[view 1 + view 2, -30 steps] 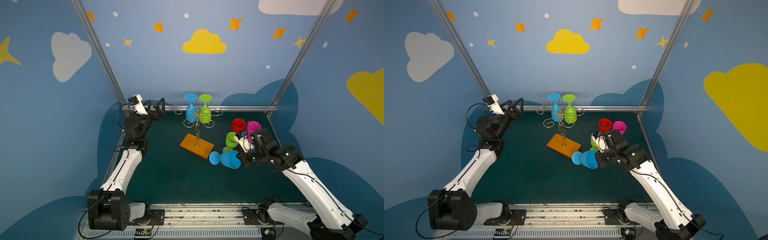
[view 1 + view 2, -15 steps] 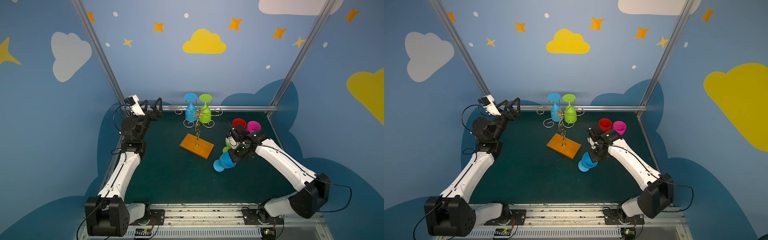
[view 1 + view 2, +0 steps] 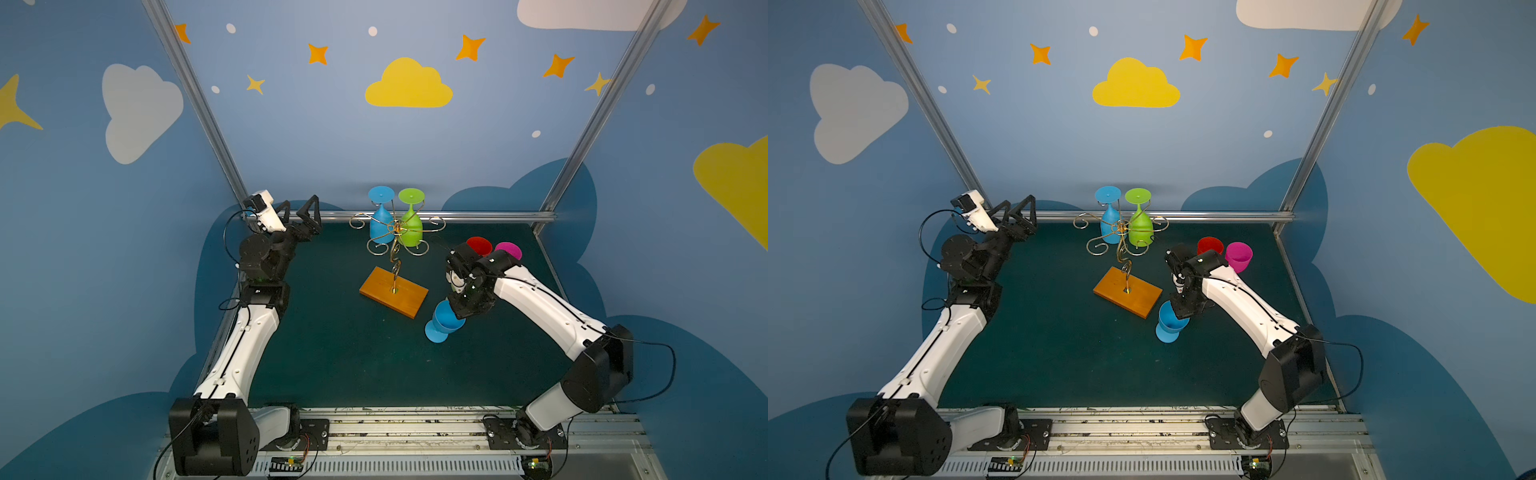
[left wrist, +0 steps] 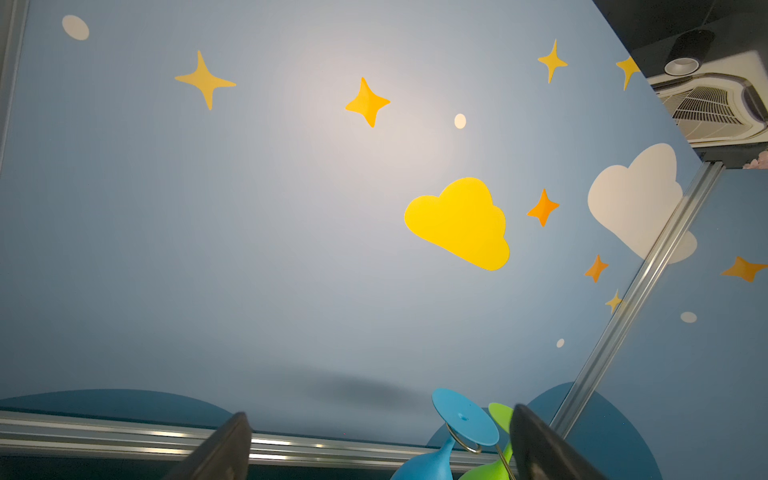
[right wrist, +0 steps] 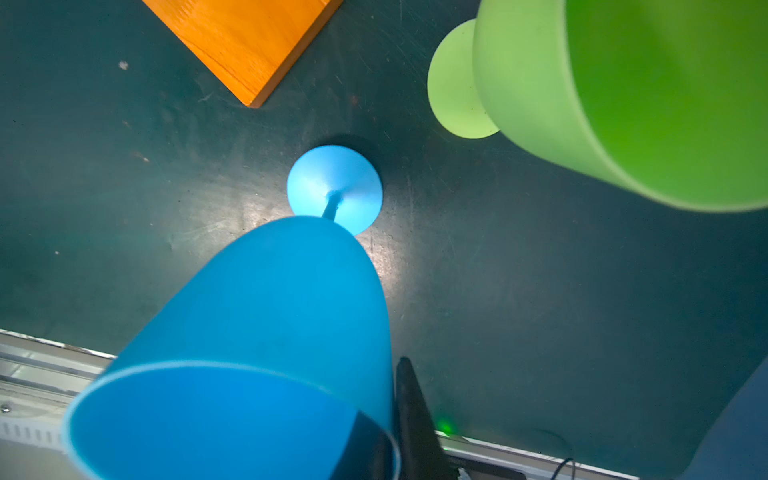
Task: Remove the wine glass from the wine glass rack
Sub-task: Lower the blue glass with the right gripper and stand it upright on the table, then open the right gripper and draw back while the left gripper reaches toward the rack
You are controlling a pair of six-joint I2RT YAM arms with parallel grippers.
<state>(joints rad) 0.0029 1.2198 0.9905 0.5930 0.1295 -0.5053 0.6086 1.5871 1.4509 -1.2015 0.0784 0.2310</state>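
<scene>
In both top views two plastic glasses, blue (image 3: 381, 224) and green (image 3: 410, 226), hang on the gold wire rack (image 3: 1122, 266), the left fingers (image 3: 300, 208) spread empty; the right wrist view shows a fingertip (image 5: 413, 411) against the rim of a third, blue wine glass (image 5: 266, 328) standing on the table (image 5: 540, 291), grip unclear.

We see the left gripper (image 3: 300, 210) raised at the back left, jaws wide and empty; the right gripper (image 3: 456, 316) points down, arm bent, its fingers (image 5: 415, 415) pinching a rim
</scene>
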